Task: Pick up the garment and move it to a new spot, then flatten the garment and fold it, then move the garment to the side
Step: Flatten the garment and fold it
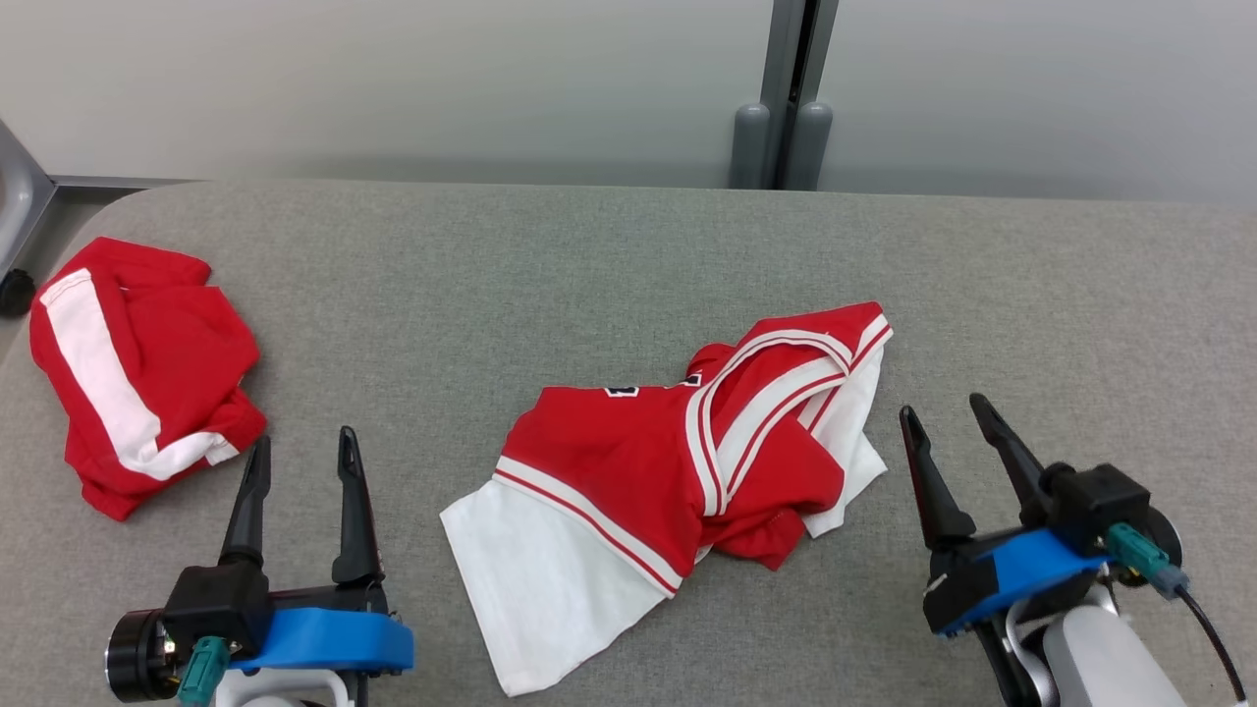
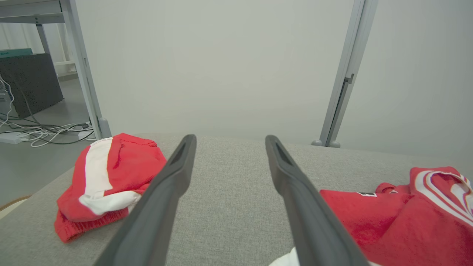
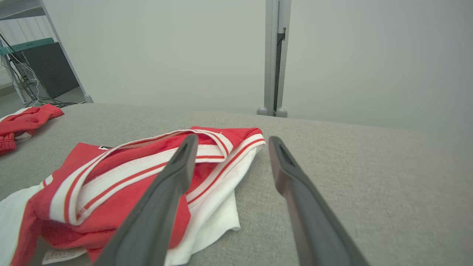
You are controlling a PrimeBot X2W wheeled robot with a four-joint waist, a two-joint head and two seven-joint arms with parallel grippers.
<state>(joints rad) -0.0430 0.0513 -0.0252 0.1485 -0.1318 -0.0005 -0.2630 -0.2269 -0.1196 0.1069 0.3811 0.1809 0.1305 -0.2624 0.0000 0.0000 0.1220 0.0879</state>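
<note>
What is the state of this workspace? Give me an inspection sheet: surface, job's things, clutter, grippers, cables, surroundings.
Surface: grey fabric-covered table.
Job's things: red-and-white garment crumpled at centre, not flattened, not held.
Clutter: second red garment with white stripe, bunched at the table's left end.
Grippers: left gripper open, empty, between the two garments; right gripper open, empty, just right of the central garment.
Cables: loose cables on the floor beyond the table's left end.
Surroundings: pale wall panels, grey post behind the table.

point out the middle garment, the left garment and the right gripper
middle garment [image 1: 609,462], head view, red front panel
left garment [image 1: 187,334], head view, red cloth beside the white stripe
right gripper [image 1: 941,405], head view, midway between its fingertips
</note>
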